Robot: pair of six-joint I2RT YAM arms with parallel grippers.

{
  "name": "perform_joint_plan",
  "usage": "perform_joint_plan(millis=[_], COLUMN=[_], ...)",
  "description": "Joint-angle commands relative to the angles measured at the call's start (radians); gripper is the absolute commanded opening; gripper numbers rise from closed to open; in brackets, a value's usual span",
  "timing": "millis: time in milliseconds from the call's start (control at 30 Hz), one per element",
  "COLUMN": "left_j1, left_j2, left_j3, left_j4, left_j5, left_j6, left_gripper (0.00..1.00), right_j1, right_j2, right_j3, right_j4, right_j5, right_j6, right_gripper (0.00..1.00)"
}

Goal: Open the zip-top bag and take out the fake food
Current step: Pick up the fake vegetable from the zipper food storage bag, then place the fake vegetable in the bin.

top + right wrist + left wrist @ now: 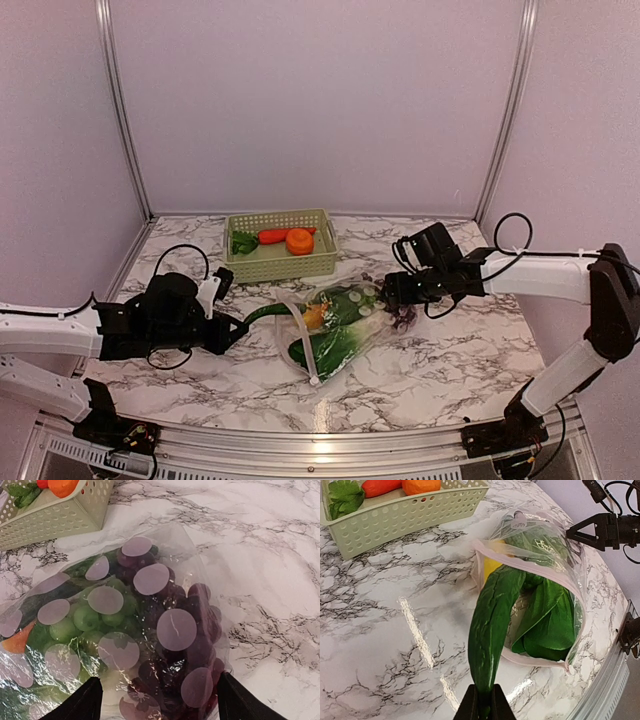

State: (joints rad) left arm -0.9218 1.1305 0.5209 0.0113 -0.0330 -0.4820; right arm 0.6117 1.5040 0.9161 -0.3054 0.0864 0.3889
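Observation:
The zip-top bag [350,322] lies mid-table, its pink zip mouth [535,572] open toward my left gripper [236,331]. That gripper [482,707] is shut on the tip of a long green chili pepper [492,625], which runs from the jaws into the bag's mouth. Green leaves [547,615] and a yellow piece [490,565] lie inside. My right gripper [396,290] is open, its fingers straddling the bag's closed end [150,580]. Purple grapes [195,610] and green grapes [85,620] show through the plastic there.
The pale green basket [280,268] stands behind the bag and holds a carrot [272,236], an orange piece [299,241] and a green leafy piece [243,242]. It also shows in the left wrist view [405,515]. White walls close the back and sides.

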Motion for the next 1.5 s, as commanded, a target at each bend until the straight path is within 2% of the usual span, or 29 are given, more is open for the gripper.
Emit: perform_joint_plan(millis=[0, 267, 400, 567, 733, 933, 1300, 1400, 1467], left_j1=[0.006, 0.007, 0.007, 0.006, 0.007, 0.006, 0.008, 0.015, 0.047], left_j2=[-0.136, -0.289, -0.312, -0.341, -0.354, -0.357, -0.293, -0.284, -0.237], left_j3=[-0.037, -0.02, 0.003, 0.076, 0.137, 0.174, 0.236, 0.232, 0.245], left_j4=[-0.228, -0.419, -0.48, -0.567, -0.567, -0.489, -0.493, -0.436, -0.372], left_j5=[-0.105, -0.172, -0.219, -0.262, -0.245, -0.169, -0.293, -0.297, -0.245], left_j6=[-0.081, -0.173, -0.24, -0.245, -0.201, -0.116, -0.059, -0.035, -0.011], left_gripper=[0.0, 0.0, 0.0, 0.0, 0.0, 0.0, 0.0, 0.0, 0.0], right_j1=[0.008, 0.008, 0.008, 0.008, 0.008, 0.008, 0.008, 0.008, 0.008], right_j2=[0.028, 0.052, 0.056, 0.052, 0.053, 0.051, 0.034, 0.029, 0.032], right_j3=[0.061, 0.084, 0.091, 0.095, 0.099, 0.095, 0.099, 0.097, 0.103], right_j4=[0.011, 0.027, 0.025, 0.022, 0.017, 0.017, -0.005, -0.003, 0.008], right_j5=[-0.01, -0.021, -0.025, -0.025, -0.027, -0.028, -0.015, -0.013, -0.017], right_j6=[-0.011, -0.011, -0.013, -0.017, -0.019, -0.017, -0.026, -0.025, -0.024], right_gripper=[0.77, 0.77, 0.77, 0.77, 0.77, 0.77, 0.77, 0.77, 0.77])
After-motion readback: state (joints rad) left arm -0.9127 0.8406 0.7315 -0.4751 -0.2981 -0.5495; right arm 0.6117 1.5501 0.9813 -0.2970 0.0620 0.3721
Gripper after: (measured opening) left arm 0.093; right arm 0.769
